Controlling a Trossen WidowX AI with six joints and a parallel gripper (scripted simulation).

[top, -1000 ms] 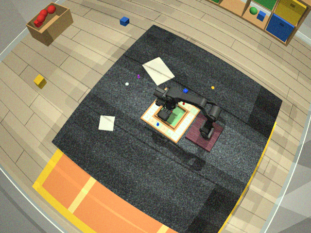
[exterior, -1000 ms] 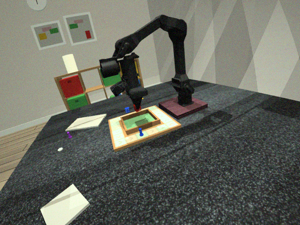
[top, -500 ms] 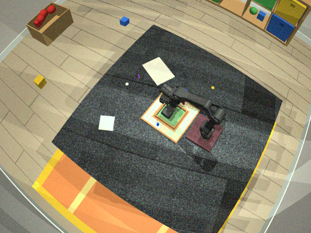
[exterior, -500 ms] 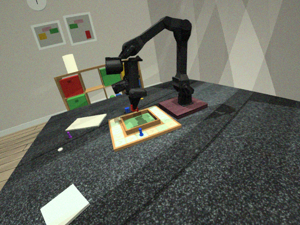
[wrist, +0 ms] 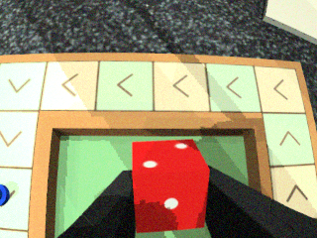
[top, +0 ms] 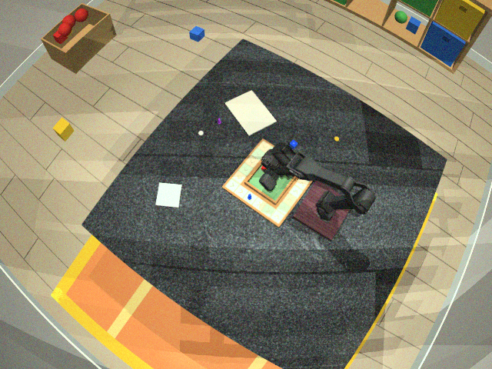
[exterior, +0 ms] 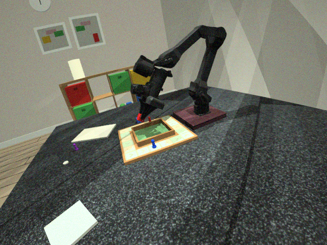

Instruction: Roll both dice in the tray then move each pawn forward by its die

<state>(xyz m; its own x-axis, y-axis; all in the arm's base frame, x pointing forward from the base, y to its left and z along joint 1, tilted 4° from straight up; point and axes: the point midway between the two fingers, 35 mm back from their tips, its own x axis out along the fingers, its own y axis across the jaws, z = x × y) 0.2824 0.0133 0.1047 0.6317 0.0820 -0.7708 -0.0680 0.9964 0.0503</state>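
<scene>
My gripper point(top: 264, 169) point(exterior: 140, 118) point(wrist: 165, 178) is shut on the red die point(wrist: 169, 174), held in the air above the board. In the wrist view the die shows against the green floor of the tray point(top: 260, 193) point(exterior: 156, 138) point(wrist: 149, 120), one pip on its near face and two on top. The blue die point(top: 294, 144) lies on the table beyond the board point(top: 277, 218) point(exterior: 129, 157) point(wrist: 124, 86). The red pawn point(exterior: 149, 119) stands on the board's far side, hidden in the top view. The blue pawn point(top: 249, 196) point(exterior: 153, 144) point(wrist: 2, 195) stands on the opposite side.
A cream slab point(top: 250, 112) point(exterior: 95, 132) point(wrist: 297, 17), a purple pawn point(top: 218, 121) point(exterior: 75, 147) and a white disc point(top: 201, 133) point(exterior: 65, 162) lie beyond the board. A yellow disc point(top: 336, 138) and a white square point(top: 168, 194) point(exterior: 71, 224) lie farther out. The tray has raised walls.
</scene>
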